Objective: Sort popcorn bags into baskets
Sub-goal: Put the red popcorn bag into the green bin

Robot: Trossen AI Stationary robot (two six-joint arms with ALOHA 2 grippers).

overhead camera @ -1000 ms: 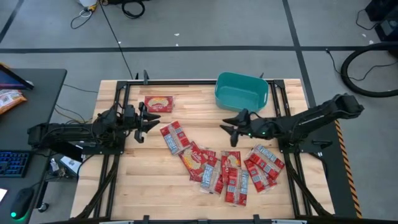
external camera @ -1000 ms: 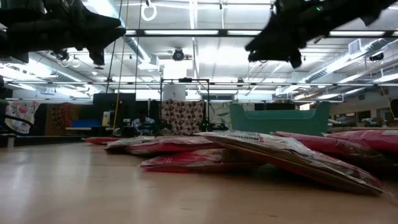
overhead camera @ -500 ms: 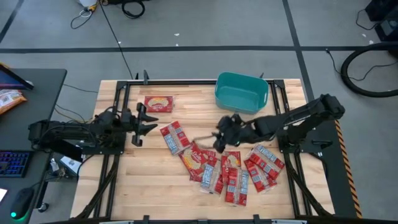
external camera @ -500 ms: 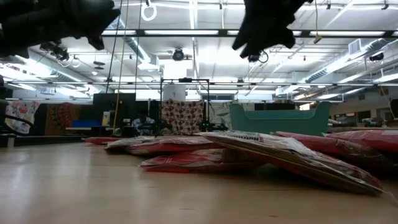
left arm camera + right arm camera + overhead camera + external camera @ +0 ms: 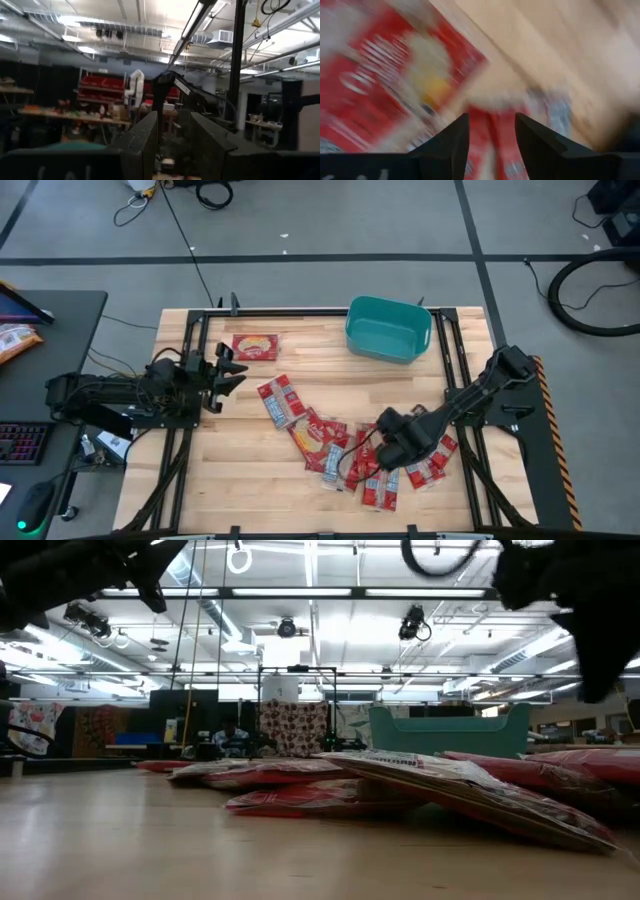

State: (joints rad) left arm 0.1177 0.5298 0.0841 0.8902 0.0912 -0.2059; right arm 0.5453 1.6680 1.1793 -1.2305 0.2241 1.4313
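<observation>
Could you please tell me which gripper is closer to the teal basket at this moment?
The right one. The right gripper is down over the popcorn bags, nearer the table's front; the left gripper hovers far to the teal basket's left.

The packets (image 5: pixel 281 401) are red with white and yellow print. The tub (image 5: pixel 388 329) is teal, the table (image 5: pixel 250 470) pale wood.

In the right wrist view the popcorn bags (image 5: pixel 395 85) are smeared by motion blur, their print unreadable. In the low view, the teal basket (image 5: pixel 450 730) is partly hidden behind the packets, and both arms are cut off by the top edge.
</observation>
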